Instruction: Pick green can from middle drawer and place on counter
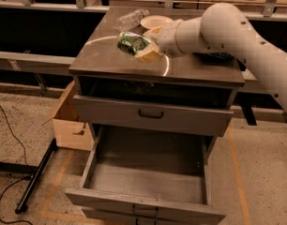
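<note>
Over the counter surface [106,60], the gripper [143,46] (fingers [149,56] clamped on the green can [129,41]) should lower gently before releasing.

The gripper [146,45], with the green can [131,42] between its jaws, is over the middle of the counter [106,63], in front of a bottle [129,18] and a bowl [156,21] at its back edge, while the middle drawer [134,204] juts out forward below a partly open upper drawer [181,118], left of which sits a cardboard box [71,123].
</note>
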Controlling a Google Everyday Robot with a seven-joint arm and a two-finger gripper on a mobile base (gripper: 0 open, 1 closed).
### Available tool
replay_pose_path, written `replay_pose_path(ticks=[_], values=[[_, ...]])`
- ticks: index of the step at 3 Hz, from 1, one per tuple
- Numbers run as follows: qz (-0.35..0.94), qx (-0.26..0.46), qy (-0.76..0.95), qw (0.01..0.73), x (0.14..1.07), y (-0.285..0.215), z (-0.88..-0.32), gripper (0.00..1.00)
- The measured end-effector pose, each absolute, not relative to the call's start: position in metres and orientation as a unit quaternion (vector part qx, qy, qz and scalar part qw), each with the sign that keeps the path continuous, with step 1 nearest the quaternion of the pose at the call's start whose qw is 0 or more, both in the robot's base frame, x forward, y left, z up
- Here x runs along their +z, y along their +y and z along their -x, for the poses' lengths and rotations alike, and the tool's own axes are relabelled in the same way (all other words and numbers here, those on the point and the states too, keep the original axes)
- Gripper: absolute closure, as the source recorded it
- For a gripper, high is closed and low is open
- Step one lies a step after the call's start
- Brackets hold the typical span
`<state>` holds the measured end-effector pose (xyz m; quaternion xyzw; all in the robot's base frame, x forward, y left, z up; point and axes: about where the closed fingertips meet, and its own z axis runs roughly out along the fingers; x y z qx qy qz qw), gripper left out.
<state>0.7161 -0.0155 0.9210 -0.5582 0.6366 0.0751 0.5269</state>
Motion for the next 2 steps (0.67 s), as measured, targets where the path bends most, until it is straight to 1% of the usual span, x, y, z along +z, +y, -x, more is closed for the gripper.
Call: replay_pose_path(ticks=[1,2], values=[[0.533,0.056,0.658,0.530,0.906,-0.007,-0.760,1.00],[0.518,0.048,0.669,0.531,0.894,0.002,-0.789,0.85]])
